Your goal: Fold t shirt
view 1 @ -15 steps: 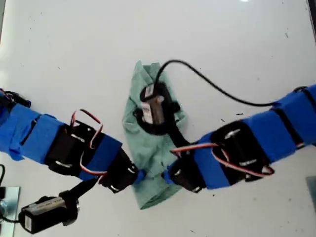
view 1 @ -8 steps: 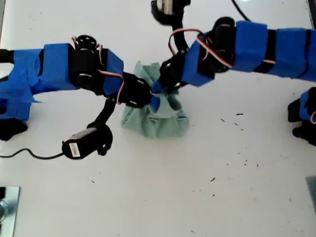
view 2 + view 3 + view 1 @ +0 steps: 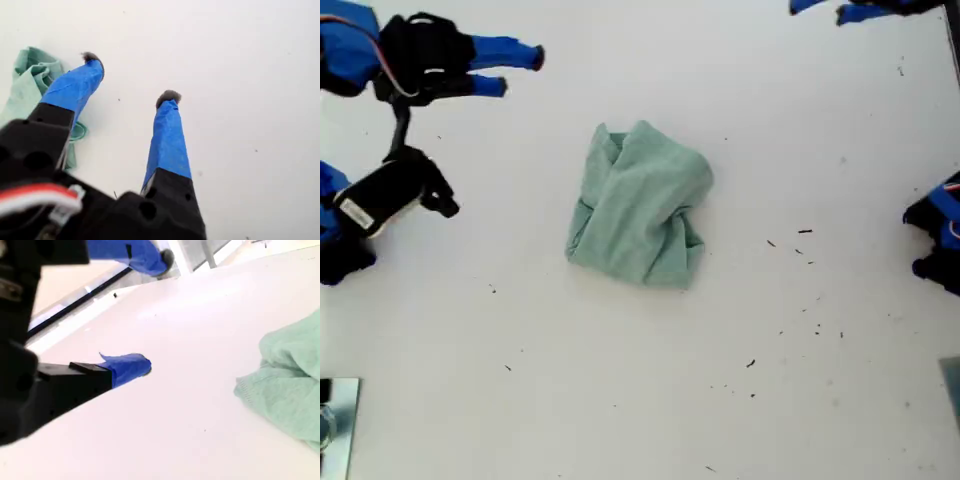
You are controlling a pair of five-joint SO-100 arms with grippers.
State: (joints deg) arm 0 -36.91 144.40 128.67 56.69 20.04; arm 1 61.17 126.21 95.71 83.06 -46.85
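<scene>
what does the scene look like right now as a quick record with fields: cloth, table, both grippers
cloth: pale sage-green soft cotton t shirt, bunched in a rumpled bundle, not neatly folded
surface: white table with small dark specks
my first gripper: open, holding nothing, clear of the cloth
my second gripper: open, holding nothing, clear of the cloth
contact: nothing touches the cloth

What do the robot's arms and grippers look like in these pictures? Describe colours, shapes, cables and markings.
My first gripper has two long tapered fingers wrapped in blue tape with dark worn tips, on a black perforated body with a red-and-white cable. My second gripper matches: blue-taped fingers on black plastic. In the exterior view, an arm shows blue tape, black housing and a black camera with a white label.
</scene>
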